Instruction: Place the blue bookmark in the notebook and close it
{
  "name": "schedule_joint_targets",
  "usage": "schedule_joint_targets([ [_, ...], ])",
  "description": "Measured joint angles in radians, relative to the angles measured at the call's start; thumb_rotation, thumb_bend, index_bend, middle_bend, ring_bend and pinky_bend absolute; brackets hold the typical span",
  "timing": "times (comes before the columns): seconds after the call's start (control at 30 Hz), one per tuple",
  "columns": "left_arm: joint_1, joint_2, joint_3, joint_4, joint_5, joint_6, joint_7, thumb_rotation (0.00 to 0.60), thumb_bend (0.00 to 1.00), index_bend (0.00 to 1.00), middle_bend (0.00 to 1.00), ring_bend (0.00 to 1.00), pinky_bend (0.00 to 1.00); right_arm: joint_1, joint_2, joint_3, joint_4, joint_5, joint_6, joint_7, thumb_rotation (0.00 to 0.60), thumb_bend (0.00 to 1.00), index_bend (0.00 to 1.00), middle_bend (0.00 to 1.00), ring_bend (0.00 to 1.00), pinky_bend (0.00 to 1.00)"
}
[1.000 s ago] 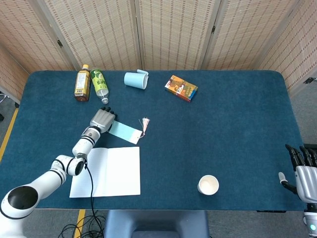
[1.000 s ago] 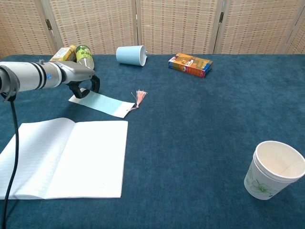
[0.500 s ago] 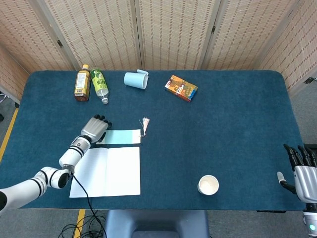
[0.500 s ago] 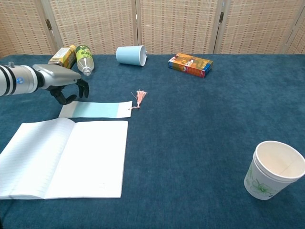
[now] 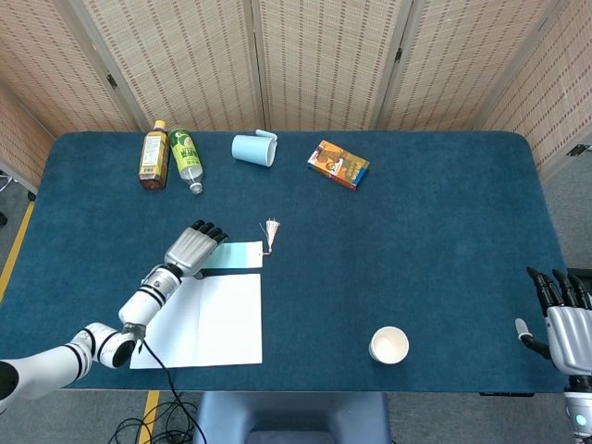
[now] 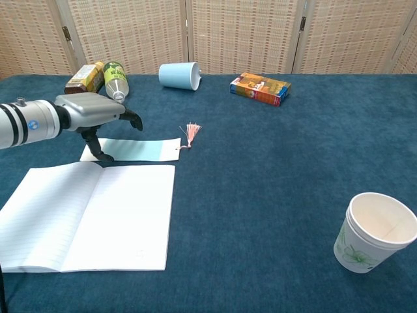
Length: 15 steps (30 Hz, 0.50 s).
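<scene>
Head view: you are hovering your left hand [image 5: 192,248] over the blue bookmark [image 5: 231,255], which is lying flat just beyond the open notebook [image 5: 208,319], ready for lifting. Your right hand [image 5: 560,324] is idling, fingers spread and empty, at the table's edge.

Chest view: your left hand's fingers [image 6: 132,119] are arching apart, grasping nothing, one tip touching the bookmark's end.

L hand [image 5: 192,250] over blue bookmark [image 5: 236,255], just above open notebook [image 5: 208,319]; R hand [image 5: 561,319] at table edge
</scene>
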Motion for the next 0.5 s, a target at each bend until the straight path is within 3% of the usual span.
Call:
schedule_joint_targets([
  [0.5, -0.013, -0.079, -0.015, 0.105, -0.055, -0.018, 0.058, 0.600, 0.23, 0.25, 0.21, 0.15, 0.17, -0.010, 0.000, -0.003, 0.003, 0.002, 0.011, 0.006, 0.600, 0.29, 0.05, 0.17, 0.08, 0.10],
])
